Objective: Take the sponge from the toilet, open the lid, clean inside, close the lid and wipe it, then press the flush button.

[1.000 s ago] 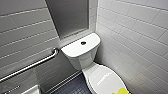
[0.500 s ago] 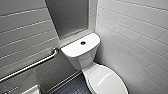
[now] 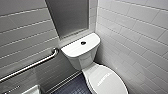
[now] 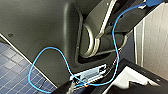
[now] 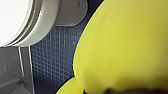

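Observation:
The white toilet point(image 3: 82, 53) stands in the corner in the head view, its lid point(image 3: 106, 80) down over the bowl. The dark round flush button point(image 3: 83, 43) sits in the middle of the flat tank top. In the right wrist view the bright yellow sponge point(image 5: 125, 50) looms right in front of the camera, and my right gripper is shut on it. It hangs above the floor beside the toilet's bowl point(image 5: 47, 22). The left wrist view shows my own dark body and a blue cable point(image 4: 50, 50). Nothing shows in my left gripper, which stands open.
A steel grab bar point(image 3: 32, 65) runs along the white tiled wall left of the toilet. A grey frosted panel point(image 3: 70, 17) rises behind the tank. White tiles point(image 3: 135, 37) close in on the right. The floor point(image 5: 52, 60) is small dark blue tiles.

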Robot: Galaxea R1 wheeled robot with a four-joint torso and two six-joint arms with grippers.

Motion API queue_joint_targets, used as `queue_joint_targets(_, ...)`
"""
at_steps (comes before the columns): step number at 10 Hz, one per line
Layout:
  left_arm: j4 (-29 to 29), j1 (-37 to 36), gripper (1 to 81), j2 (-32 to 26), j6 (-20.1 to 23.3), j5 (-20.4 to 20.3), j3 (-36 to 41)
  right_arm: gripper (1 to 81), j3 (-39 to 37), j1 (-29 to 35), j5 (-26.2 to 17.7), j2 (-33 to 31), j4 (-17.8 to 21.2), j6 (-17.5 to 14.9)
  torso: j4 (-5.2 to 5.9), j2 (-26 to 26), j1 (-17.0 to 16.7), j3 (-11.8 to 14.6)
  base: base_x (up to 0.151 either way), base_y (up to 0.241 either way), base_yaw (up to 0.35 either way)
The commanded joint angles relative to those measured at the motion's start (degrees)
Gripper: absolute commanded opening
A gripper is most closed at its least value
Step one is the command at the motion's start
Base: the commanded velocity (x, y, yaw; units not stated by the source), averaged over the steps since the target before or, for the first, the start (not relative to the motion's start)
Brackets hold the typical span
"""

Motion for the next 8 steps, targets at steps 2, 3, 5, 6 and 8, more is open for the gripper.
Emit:
queue_joint_targets(2,0.0,0.9,81.1,-0.7,0.1,4.0,1.9,1.0,18.4,5.0,1.1,-11.2,-1.1,-4.9,0.0,0.0,0.0,0.0,0.0,0.0,0.0)
queue_joint_targets(3,0.0,0.8,81.1,-0.6,0.1,4.0,1.9,1.0,19.9,6.8,1.1,-11.9,-1.1,-5.8,0.0,0.0,0.0,0.0,0.0,0.0,0.0)
queue_joint_targets(5,0.0,0.6,81.1,-0.5,0.1,4.0,1.9,1.0,23.8,12.4,-0.1,-13.5,-1.1,-7.0,0.0,0.0,0.0,0.0,0.0,0.0,0.0)
queue_joint_targets(6,0.0,0.6,81.1,-0.5,0.1,4.0,1.9,1.0,24.4,15.5,-1.6,-13.5,-1.1,-7.1,0.0,0.0,0.0,0.0,0.0,0.0,0.0)
queue_joint_targets(8,0.0,0.4,81.1,-0.4,0.1,4.0,1.8,1.0,22.7,22.4,-5.3,-11.5,-0.3,-7.0,0.0,0.0,0.0,0.0,0.0,0.0,0.0)
